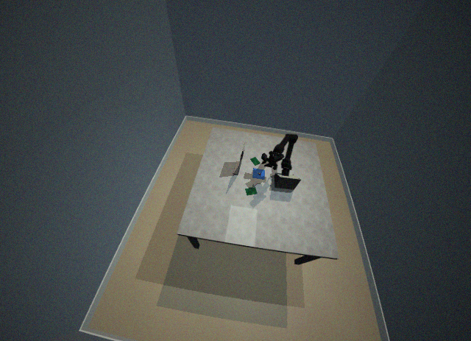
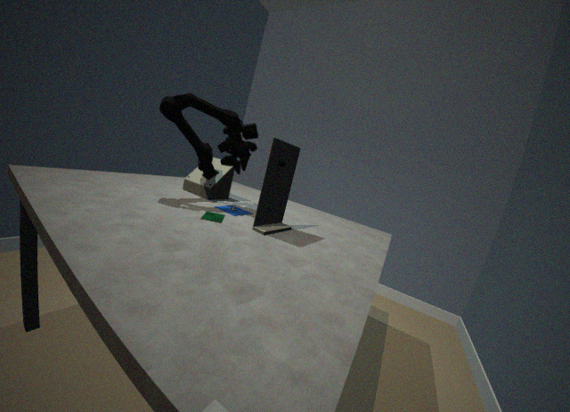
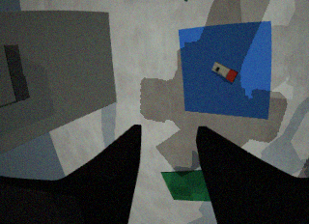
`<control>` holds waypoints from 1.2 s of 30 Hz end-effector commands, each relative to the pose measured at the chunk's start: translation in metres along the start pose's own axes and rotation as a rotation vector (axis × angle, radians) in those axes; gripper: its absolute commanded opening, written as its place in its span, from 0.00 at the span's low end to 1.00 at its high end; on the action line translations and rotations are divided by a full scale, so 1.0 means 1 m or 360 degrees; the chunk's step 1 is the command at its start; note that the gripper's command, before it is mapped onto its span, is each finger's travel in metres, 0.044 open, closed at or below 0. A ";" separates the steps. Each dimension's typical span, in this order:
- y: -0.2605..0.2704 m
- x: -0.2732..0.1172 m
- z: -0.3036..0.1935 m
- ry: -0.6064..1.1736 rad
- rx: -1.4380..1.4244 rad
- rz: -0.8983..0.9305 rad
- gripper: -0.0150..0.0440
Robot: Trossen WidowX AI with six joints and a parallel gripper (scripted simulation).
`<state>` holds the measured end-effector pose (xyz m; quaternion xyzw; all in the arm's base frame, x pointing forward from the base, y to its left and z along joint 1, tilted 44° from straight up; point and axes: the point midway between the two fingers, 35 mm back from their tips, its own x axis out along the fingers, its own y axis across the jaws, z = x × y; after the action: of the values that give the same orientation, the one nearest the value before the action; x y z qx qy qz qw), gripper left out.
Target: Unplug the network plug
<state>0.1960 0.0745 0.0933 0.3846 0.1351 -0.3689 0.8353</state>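
Note:
The plug (image 3: 224, 72) (image 1: 259, 173) (image 2: 233, 208), pale with a red end, lies on the table inside the blue marked square (image 3: 193, 96) (image 1: 255, 170) (image 2: 245, 212). It is out of the socket and lies at a slant to the square's sides. The dark upright panel (image 1: 241, 160) (image 2: 277, 187) (image 3: 72, 50) stands on the table beside the square. A dark socket (image 3: 16, 71) shows on it at the left of the wrist view. My gripper (image 3: 169, 133) (image 1: 268, 165) (image 2: 240, 170) is open and empty, with a gap between its fingers. It hangs above the table, touching neither plug nor panel.
Green flat patches (image 1: 255, 160) (image 1: 251, 191) (image 2: 212, 216) (image 3: 183, 185) lie on either side of the blue square. The arm's wedge-shaped base (image 1: 287, 182) (image 2: 223, 188) stands on the side of the square away from the panel. Shadows cross the table (image 1: 288, 223) (image 2: 207, 283).

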 end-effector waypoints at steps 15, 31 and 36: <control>0.027 -0.044 0.003 -0.0009 0.0013 0.0013 0.52; 0.032 -0.053 0.005 -0.0016 0.0015 0.0020 1.00; 0.032 -0.053 0.005 -0.0016 0.0015 0.0020 1.00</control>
<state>0.1824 0.1125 0.1412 0.3865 0.1262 -0.3647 0.8377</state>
